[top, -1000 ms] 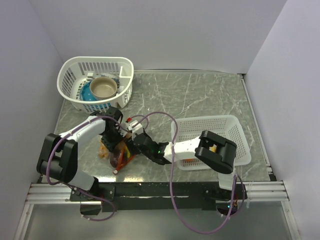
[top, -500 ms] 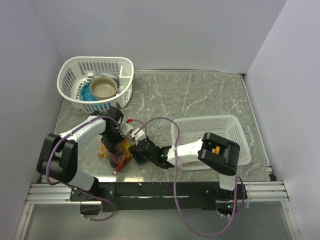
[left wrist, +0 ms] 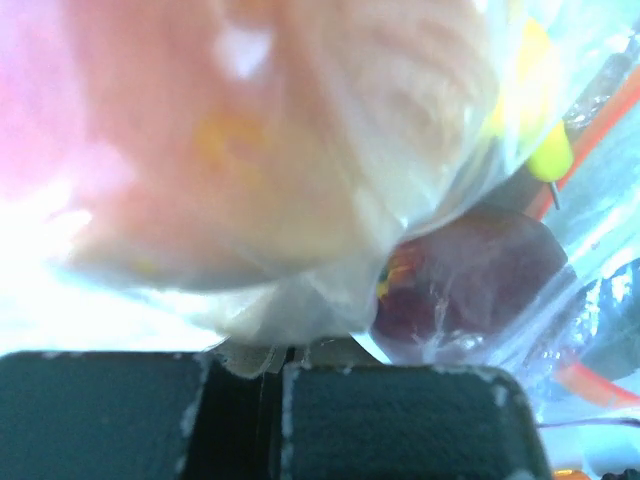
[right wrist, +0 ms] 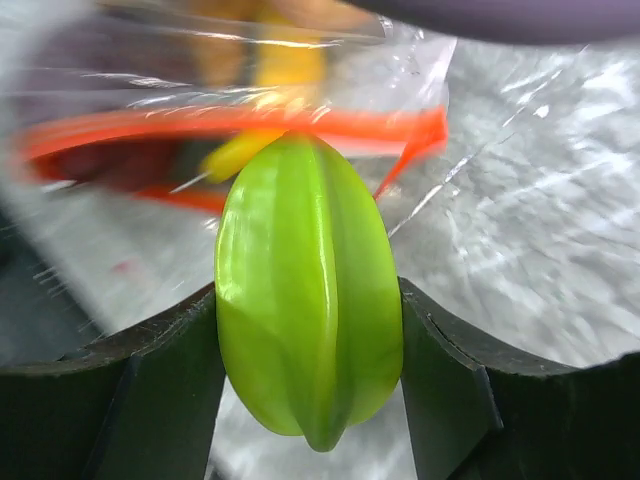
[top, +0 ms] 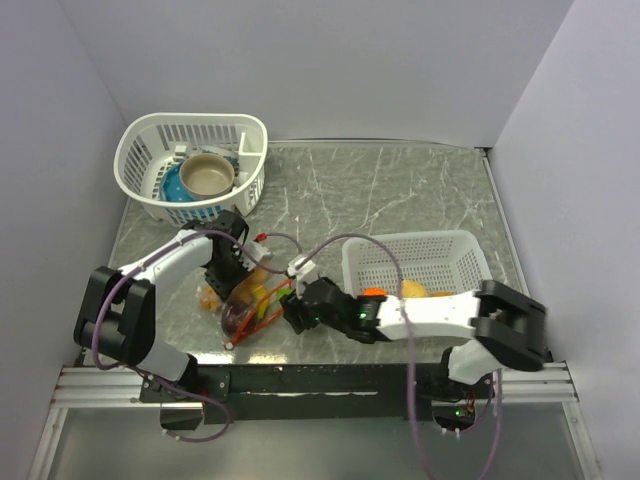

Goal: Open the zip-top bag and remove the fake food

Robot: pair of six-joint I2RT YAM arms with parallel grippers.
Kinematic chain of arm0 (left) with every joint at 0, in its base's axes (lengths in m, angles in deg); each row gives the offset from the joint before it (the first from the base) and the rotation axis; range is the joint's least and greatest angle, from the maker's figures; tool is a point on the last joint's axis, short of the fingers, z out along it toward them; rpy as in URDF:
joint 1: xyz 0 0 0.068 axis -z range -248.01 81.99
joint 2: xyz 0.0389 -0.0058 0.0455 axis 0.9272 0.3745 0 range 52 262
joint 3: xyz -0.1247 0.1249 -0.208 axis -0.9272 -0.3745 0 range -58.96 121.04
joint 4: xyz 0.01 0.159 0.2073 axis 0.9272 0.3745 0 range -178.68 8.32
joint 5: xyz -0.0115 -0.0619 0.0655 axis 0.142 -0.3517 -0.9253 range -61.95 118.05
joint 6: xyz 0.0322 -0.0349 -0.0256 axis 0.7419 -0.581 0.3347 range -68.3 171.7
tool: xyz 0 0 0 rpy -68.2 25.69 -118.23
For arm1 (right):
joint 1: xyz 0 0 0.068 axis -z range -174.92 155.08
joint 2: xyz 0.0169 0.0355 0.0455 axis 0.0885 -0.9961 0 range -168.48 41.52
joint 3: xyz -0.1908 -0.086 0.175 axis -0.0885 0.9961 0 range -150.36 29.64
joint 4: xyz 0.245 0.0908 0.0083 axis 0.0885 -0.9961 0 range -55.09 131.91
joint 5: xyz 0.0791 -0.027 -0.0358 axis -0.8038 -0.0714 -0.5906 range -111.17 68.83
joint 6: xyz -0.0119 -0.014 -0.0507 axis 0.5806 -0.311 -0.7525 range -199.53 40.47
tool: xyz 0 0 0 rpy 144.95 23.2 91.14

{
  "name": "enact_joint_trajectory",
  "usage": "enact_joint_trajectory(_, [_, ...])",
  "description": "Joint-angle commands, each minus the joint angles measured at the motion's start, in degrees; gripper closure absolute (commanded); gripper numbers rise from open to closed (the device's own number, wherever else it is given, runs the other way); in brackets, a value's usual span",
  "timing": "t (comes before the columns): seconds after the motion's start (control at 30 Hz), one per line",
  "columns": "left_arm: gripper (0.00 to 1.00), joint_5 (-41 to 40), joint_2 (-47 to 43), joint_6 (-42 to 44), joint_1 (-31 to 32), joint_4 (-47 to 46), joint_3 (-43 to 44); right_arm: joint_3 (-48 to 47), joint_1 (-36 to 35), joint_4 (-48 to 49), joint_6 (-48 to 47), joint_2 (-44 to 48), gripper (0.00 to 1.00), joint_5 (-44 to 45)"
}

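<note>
swung the right elbow off the basket (top: 470,262) since a second ago. pinched on the zip-top bag (top: 250,302) with the left gripper (top: 230,274) — anchoring it; clamped round a green fake food piece (right wrist: 308,300) with the right gripper (top: 294,307), just outside the zip strip (right wrist: 230,125).

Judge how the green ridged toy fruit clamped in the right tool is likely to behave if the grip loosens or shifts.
Probably slippery: the green toy fruit has a glossy skin streaked with highlights. Likely stiff: no dent shows where the right tool clamps it. It may pivot, because curved ridges, not flat faces, meet the grip.
</note>
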Motion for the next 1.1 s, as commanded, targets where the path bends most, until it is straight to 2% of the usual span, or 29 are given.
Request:
enact_joint_trajectory(0.0, [0.99, 2.49, 1.32, -0.75, 0.01, -0.15, 3.8, 2.29, -0.16, -3.98, -1.78, 12.63, 0.99, -2.79])
enact_joint_trajectory(0.1, [0.99, 2.76, 1.49, -0.93, 0.1, 0.38, 4.69, 1.94, 1.33, -8.98, -3.1, 17.57, 0.94, -7.01])
enact_joint_trajectory(0.13, [0.99, 2.24, 1.49, -1.02, 0.1, 0.21, 4.77, 2.2, 1.6, -10.91, -3.01, 19.49, 0.86, -6.32])
enact_joint_trajectory(0.17, [0.99, 1.8, 1.41, -1.1, 0.1, 0.12, 4.43, 3.77, 1.77, -11.88, -2.4, 20.99, 0.83, -3.96])
enact_joint_trajectory(0.27, [0.99, 1.27, 1.06, -1.19, 0.01, 0.47, 3.81, 9.38, 3.09, -12.25, 3.04, 28.98, 0.86, 9.57])
enact_joint_trajectory(0.3, [0.99, 1.09, 0.88, -1.37, 0.1, 0.56, 3.55, 10.89, 4.05, -12.33, 4.62, 31.17, 0.82, 13.78])
enact_joint_trajectory(0.33, [0.99, 0.92, 0.71, -1.37, 0.18, 0.64, 3.28, 12.3, 5.1, -12.07, 5.68, 34.59, 0.53, 15.91])
enact_joint_trajectory(0.37, [0.99, 0.92, 0.7, -1.46, 0.1, 0.82, 3.28, 14.05, 5.81, -12.68, 6.56, 35.58, 0.45, 21.76])
enact_joint_trajectory(0.4, [0.99, 0.92, 0.62, -1.54, 0.1, 1.34, 3.28, 13.98, 6.77, -14.16, 8.13, 35.76, 0.46, 25.03])
enact_joint_trajectory(0.43, [0.99, 1.26, 0.62, -1.63, 0.1, 1.7, 3.37, 13.37, 9.74, -16.53, 12.76, 35.07, 0.53, 27.94])
enact_joint_trajectory(0.47, [0.99, 1.53, 0.53, -1.63, 0.1, 1.96, 3.54, 10.75, 10.82, -24.21, 16.46, 34.28, 0.51, 31.71])
enact_joint_trajectory(0.5, [0.99, 1.88, 0.27, -1.63, 0.1, 2.4, 3.55, 10.03, 11.61, -26.89, 19.54, 33.58, 0.43, 37.32])
enact_joint_trajectory(0.53, [0.99, 2.14, -0.17, -1.55, 0.1, 2.49, 3.63, 9.68, 12.23, -27.7, 20.36, 33.22, 0.19, 38.16])
enact_joint_trajectory(0.57, [0.99, 2.06, -0.26, -1.55, 0.18, 2.58, 3.72, 9.67, 12.49, -26.49, 19.15, 32.96, 0.04, 37.73])
enact_joint_trajectory(0.6, [0.99, 1.97, -0.35, -1.46, 0.1, 2.66, 3.81, 9.33, 12.5, -26.48, 18.96, 32.0, 0.0, 37.72])
enact_joint_trajectory(0.77, [0.99, 2.23, -0.09, -1.72, 0.1, 2.93, 4.16, 6.43, 12.5, -24.91, 18.42, 28.21, 0.0, 34.83])
enact_joint_trajectory(0.83, [0.99, 2.32, -0.09, -1.81, 0.1, 2.75, 4.16, 4.85, 12.5, -24.81, 19.49, 27.15, 0.0, 28.88])
enact_joint_trajectory(0.9, [0.99, 2.5, -0.09, -1.72, 0.1, 2.75, 4.16, 5.1, 12.41, -19.65, 15.91, 28.81, 0.0, 21.41])
enact_joint_trajectory(0.93, [0.99, 2.5, -0.09, -1.63, 0.1, 2.75, 4.25, 7.19, 12.32, -13.36, 11.18, 29.61, 0.0, 12.41])
enact_joint_trajectory(0.97, [0.99, 2.41, 0.0, -1.72, 0.1, 2.67, 4.25, 8.43, 12.06, -9.99, 8.61, 30.48, 0.0, 10.06])
enact_joint_trajectory(1.03, [0.99, 2.32, 0.26, -1.63, 0.1, 2.4, 4.25, 8.88, 5.67, -6.19, 2.3, 29.62, 0.04, 12.57])
enact_joint_trajectory(1.07, [0.99, 2.15, 0.35, -1.63, 0.1, 2.23, 3.99, 6.45, 2.51, -5.74, 0.0, 27.53, 0.06, 18.5])
